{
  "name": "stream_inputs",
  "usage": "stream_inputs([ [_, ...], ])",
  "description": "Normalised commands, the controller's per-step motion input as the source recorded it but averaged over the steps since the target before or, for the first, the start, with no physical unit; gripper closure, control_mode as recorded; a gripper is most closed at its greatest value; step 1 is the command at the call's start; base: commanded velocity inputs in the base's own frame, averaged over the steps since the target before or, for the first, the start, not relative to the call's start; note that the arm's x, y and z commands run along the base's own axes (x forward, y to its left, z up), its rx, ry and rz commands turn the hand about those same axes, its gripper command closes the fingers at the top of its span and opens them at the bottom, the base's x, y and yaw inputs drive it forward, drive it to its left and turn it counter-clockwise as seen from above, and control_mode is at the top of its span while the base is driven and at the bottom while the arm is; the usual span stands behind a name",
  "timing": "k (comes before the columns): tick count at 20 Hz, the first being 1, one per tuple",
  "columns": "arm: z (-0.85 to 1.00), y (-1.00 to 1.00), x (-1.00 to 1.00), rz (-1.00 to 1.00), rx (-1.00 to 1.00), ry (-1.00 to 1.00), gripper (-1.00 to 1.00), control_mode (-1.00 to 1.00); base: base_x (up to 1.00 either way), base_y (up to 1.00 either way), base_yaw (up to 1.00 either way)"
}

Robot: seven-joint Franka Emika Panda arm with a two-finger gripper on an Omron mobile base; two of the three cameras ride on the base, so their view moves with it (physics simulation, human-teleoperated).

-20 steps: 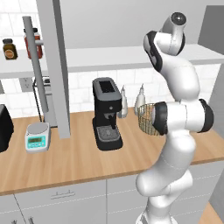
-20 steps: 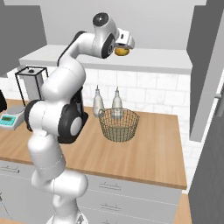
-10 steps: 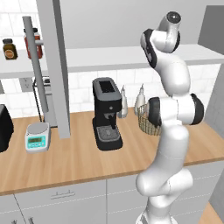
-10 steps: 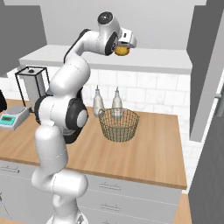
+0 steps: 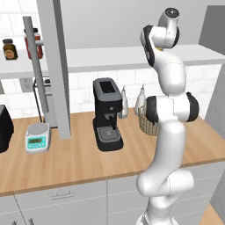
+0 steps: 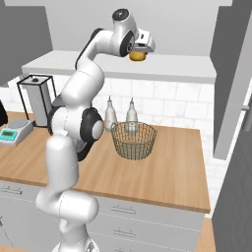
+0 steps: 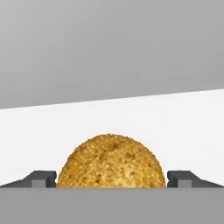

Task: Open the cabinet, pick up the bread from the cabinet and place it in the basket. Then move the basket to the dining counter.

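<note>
The small round yellow-orange bread with a grainy, seeded crust (image 7: 112,161) sits on the white shelf of the open cabinet (image 7: 175,122), dome-shaped with no clear long axis. The pincer (image 7: 112,178) reaches in level, its dark fingertips (image 7: 40,178) spread wide on either side of the bread, not clamped. Below, the round tan-bronze wire-mesh basket (image 6: 133,140) stands on the light-wood worktop (image 6: 172,172) before two pale bottles (image 6: 131,114).

Bread (image 7: 111,161) golden, roundish, on white cabinet shelf (image 6: 172,69); basket (image 6: 133,140) on counter.
</note>
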Motion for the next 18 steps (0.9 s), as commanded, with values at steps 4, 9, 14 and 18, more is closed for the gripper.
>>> stream_inputs([
  [4, -0.49, -0.15, 0.0, 0.0, -0.11, 0.0, -1.0, -1.0, 0.0, 0.0, 0.0],
  [9, -0.75, -0.25, 0.0, 0.0, -0.19, -0.08, -1.0, -1.0, 0.0, 0.0, 0.0],
  [14, -0.4, -0.02, 0.0, 0.0, -0.06, -0.14, -1.0, -1.0, 0.0, 0.0, 0.0],
  [18, -0.03, 0.0, 0.0, 0.0, 0.0, -0.07, 1.0, -1.0, 0.0, 0.0, 0.0],
])
